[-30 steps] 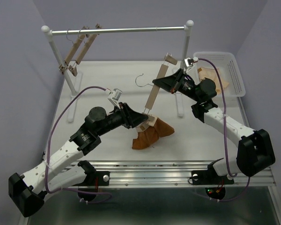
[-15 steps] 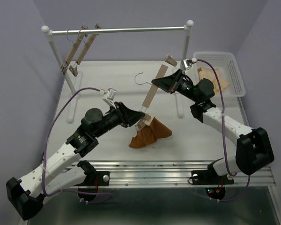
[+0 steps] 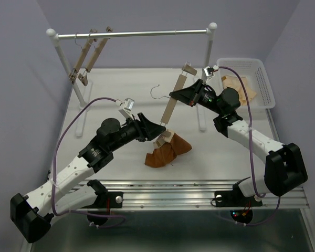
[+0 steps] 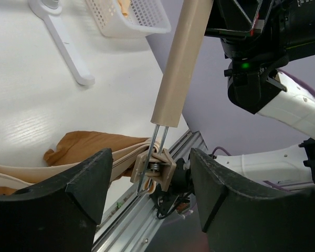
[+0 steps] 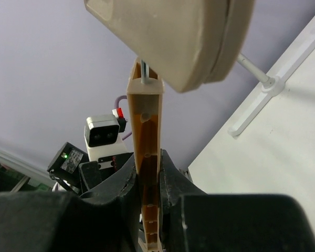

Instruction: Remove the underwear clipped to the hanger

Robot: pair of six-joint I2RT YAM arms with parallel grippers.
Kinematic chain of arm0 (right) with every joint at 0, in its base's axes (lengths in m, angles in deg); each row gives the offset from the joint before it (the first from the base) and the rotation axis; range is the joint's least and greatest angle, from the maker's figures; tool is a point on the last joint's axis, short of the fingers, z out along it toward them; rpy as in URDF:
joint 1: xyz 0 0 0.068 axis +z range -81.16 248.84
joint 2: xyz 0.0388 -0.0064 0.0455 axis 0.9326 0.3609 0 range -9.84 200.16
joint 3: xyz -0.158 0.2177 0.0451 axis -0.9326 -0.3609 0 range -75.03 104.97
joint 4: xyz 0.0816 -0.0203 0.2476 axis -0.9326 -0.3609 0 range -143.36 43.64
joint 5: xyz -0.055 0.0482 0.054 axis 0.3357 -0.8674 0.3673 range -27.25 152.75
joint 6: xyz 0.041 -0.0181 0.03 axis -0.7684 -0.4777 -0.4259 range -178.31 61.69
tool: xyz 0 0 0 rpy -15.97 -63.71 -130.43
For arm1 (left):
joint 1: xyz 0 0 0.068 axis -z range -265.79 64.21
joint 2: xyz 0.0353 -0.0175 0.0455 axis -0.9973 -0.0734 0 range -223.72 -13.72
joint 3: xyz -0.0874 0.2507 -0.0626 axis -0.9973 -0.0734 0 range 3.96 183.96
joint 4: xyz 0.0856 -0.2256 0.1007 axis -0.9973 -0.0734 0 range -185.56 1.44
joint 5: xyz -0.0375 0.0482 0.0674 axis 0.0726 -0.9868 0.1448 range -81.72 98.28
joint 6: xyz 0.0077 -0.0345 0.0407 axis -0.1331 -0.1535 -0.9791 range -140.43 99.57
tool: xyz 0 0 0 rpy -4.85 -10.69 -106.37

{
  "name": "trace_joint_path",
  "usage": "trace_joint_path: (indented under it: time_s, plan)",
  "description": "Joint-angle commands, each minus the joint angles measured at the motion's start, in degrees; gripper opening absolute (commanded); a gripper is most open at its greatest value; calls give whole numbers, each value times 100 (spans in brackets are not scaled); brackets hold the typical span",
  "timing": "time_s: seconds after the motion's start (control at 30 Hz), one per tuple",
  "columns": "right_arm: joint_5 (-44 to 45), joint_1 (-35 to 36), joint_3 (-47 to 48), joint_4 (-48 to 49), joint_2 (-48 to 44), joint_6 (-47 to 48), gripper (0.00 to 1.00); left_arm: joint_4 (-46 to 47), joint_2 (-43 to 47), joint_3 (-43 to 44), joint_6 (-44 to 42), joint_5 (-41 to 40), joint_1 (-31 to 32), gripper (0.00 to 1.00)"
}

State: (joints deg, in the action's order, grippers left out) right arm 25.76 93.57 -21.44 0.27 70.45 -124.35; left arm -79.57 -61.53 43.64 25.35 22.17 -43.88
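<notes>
Jaws of the left gripper (image 3: 160, 129) stand spread either side of the near clip (image 4: 155, 170), which bites the underwear (image 3: 165, 152) hanging near-middle above the table (image 3: 121, 86). Right gripper (image 5: 148, 181) pinches the hanger (image 3: 170, 110); a skewed squeeze could twist it loose. White tabletop, lilac walls (image 3: 21, 79).

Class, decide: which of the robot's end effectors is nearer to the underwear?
Left. The left end effector stands open around the lower clip of the hanger, just above the underwear. The right end effector grips the hanger farther up, away from the cloth.
</notes>
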Motion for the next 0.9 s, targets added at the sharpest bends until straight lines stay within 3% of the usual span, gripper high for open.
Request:
trace_joint_path:
  time_s: [0.0,0.23,0.47,0.87]
  plan:
    - [-106,-3,258,232,-207,83,1,226,88,330,-16,43,-51,71]
    - [-89,-3,284,232,-172,56,1,322,220,216,-34,175,-113,54]
    - [-80,-3,302,346,-119,-93,1,560,141,93,-52,711,-139,67]
    - [-229,-3,363,610,-66,-304,1,621,105,22,-104,861,-148,67]
